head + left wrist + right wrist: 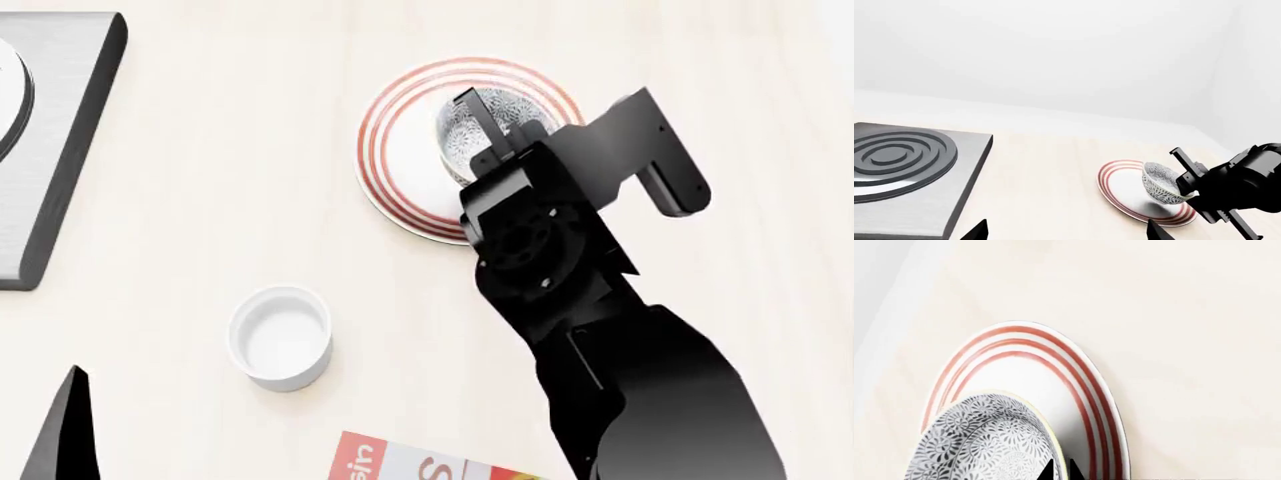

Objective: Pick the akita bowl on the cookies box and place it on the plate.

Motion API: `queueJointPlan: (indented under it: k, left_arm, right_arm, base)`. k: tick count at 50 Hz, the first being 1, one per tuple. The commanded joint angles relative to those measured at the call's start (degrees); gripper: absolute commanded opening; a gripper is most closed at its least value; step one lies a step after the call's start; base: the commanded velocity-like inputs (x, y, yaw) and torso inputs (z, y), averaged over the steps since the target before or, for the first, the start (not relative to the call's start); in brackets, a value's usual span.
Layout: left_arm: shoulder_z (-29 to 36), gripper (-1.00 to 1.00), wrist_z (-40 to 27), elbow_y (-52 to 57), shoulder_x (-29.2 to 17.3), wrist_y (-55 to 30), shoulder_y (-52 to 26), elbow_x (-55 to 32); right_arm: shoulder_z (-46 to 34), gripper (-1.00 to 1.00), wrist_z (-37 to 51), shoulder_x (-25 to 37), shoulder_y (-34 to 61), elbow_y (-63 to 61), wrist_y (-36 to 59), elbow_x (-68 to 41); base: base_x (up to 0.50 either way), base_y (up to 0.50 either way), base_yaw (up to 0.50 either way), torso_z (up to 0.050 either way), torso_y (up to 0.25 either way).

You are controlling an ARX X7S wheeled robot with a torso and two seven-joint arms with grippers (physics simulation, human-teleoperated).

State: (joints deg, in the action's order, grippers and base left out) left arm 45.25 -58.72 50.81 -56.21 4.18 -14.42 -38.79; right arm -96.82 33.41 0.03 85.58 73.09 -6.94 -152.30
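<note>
The akita bowl (483,128), speckled grey and black, is tilted over the middle of the red-ringed plate (395,178). In the right wrist view my right gripper (1062,471) is shut on the bowl (981,440), one fingertip inside its rim and one outside, above the plate (1081,385). From the left wrist view the bowl (1159,184) sits low over the plate (1121,186); whether it rests there I cannot tell. My left gripper (1067,231) is open and holds nothing. A corner of the cookies box (407,465) shows at the head view's lower edge.
A small plain white cup (280,337) stands on the pale table between the plate and the cookies box. A grey stove with dark rings (904,170) lies at the far left, and its edge (67,150) shows in the head view. A white wall rises behind the table.
</note>
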Motion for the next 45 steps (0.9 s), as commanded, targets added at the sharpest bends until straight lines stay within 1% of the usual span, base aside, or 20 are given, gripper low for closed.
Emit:
queueJointPlan:
  k: [1,12,13,15,45]
  left_arm:
    - [-0.1,1.0,0.1,-0.4,0.1,0.2,0.0,-0.1]
    - [-0.1,1.0,-0.1,0.0,-0.1,-0.1,-0.1,-0.2]
    - [-0.1,1.0,0.0,0.0,-0.1,-0.1,0.0,-0.1]
    - [-0.1,1.0,0.0,-0.1,-0.2,0.0,-0.1,-0.3]
    - [0.1,1.0,-0.2,0.3,-0.1,-0.3,0.1,0.5]
  right_arm:
    - [0.1,-1.0,-0.3,0.0,-0.1,0.2,0.1,1.1]
    - [0.4,-1.0,-1.2,0.0,-0.3,0.2,0.5,0.7]
    - [0.9,1.0,-2.8,0.0,-0.1,0.4,1.9,-0.2]
    - [1.1,1.0,-4.2,0.0,-0.1,0.5,2.6,-1.3]
    - [-1.0,1.0,-3.8,0.0,1.6,1.4,3.7,-0.4]
  base:
    - [0.0,0.0,0.0,0.0,0.0]
    - [0.0,0.0,0.0,0.0,0.0]
    - [0.0,0.0,0.0,0.0,0.0]
    - [0.0,0.0,0.0,0.0,0.0]
    - [0.0,0.0,0.0,0.0,0.0]
